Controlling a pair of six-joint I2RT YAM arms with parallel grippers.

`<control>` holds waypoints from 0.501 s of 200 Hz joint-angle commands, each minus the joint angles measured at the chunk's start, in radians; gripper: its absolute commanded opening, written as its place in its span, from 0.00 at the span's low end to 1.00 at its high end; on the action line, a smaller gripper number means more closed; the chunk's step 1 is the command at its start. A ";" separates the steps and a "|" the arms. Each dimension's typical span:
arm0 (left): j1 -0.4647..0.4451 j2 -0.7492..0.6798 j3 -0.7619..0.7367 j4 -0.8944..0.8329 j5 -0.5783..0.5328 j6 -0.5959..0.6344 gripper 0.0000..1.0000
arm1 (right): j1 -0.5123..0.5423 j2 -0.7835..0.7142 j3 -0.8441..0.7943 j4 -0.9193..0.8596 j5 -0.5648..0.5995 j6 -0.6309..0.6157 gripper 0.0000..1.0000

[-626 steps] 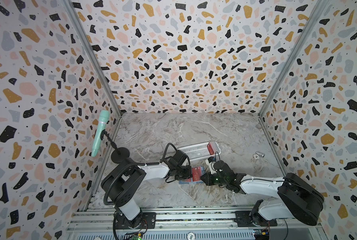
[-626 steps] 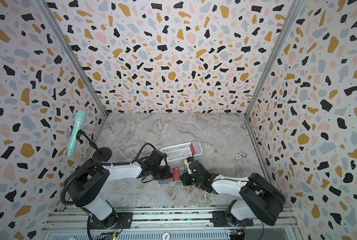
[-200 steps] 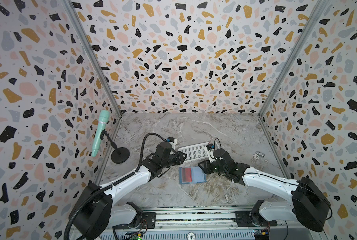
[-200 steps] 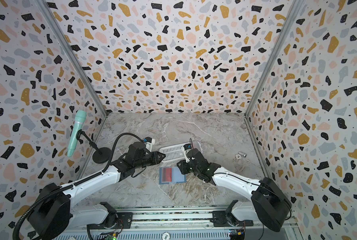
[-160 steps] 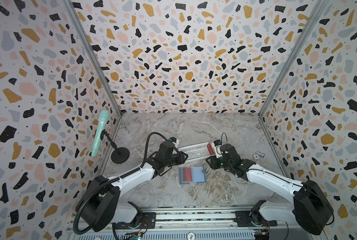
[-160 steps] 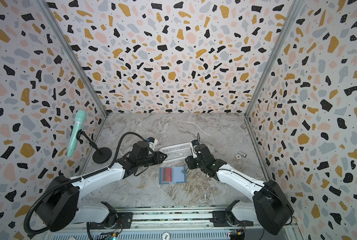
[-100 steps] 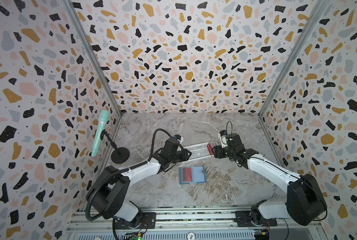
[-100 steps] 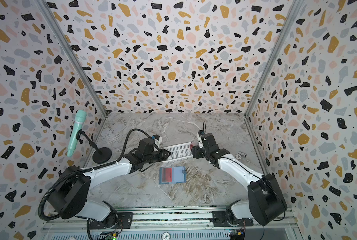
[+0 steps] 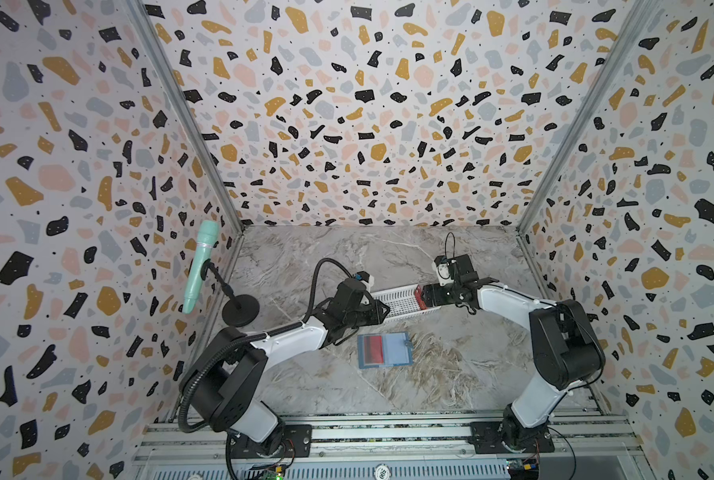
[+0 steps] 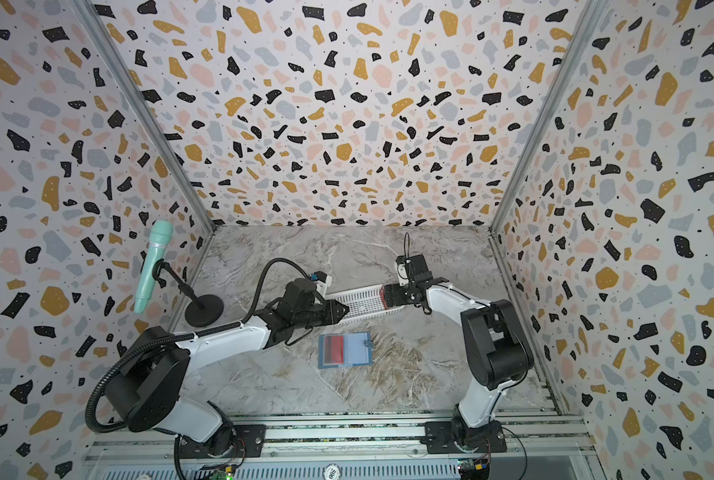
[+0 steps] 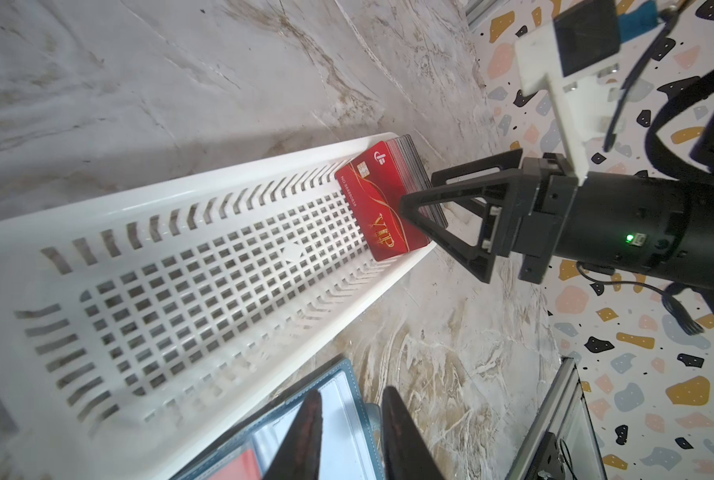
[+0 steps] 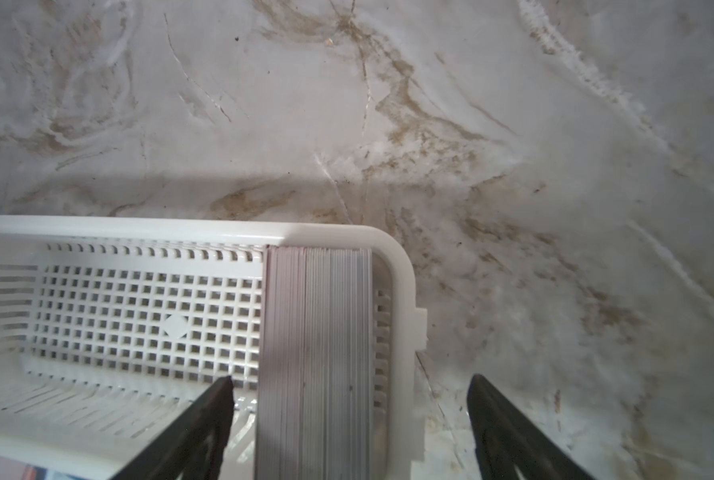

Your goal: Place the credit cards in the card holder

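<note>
Credit cards (image 11: 382, 199): a thick red stack stands on edge against the right-hand end wall of the white basket (image 12: 139, 226), with the VIP face turned toward the basket's empty length. Fetching the next one looks to be the step in hand.

1. Nearest, the card holder (image 9: 384, 350) lies open and flat on the tabletop (image 9: 450, 374). One red card (image 9: 373, 348) is already in its left half (the other half looks empty).
2. Just beyond, the left claw (image 9: 382, 311) hovers near the basket's left end. Its fingers stand a narrow gap apart with nothing between them. I cannot tell whether it touches the basket, but it seems well placed to steady it.
3. Farther off, the right claw (image 12: 351, 379) is spread wide over the stack. One finger is inside the basket ahead of the front card, and the other is outside the end wall.
4. Closing from here would likely pinch the whole stack and the wall together (too much at once). It would be better to bring the outer finger inside and tease the front card away from its neighbours. The claw can then nip that card by its top edge and lift it straight up, so the rest do not fan out or topple.
</note>
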 commanded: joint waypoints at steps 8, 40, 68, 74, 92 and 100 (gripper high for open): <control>-0.003 -0.012 -0.024 0.055 -0.005 -0.012 0.27 | -0.004 0.044 0.062 -0.003 -0.028 -0.016 0.88; -0.004 -0.017 -0.044 0.078 -0.003 -0.024 0.27 | -0.005 0.084 0.076 0.011 -0.052 -0.012 0.78; -0.004 -0.018 -0.051 0.087 0.000 -0.023 0.27 | 0.003 0.085 0.073 0.015 -0.065 -0.004 0.71; -0.004 -0.018 -0.051 0.088 -0.001 -0.025 0.27 | 0.006 0.083 0.069 0.015 -0.065 -0.003 0.70; -0.004 -0.019 -0.051 0.091 0.002 -0.025 0.27 | 0.019 0.067 0.057 0.018 -0.063 0.007 0.66; -0.004 -0.017 -0.051 0.091 0.003 -0.025 0.27 | 0.027 0.059 0.048 0.020 -0.060 0.012 0.65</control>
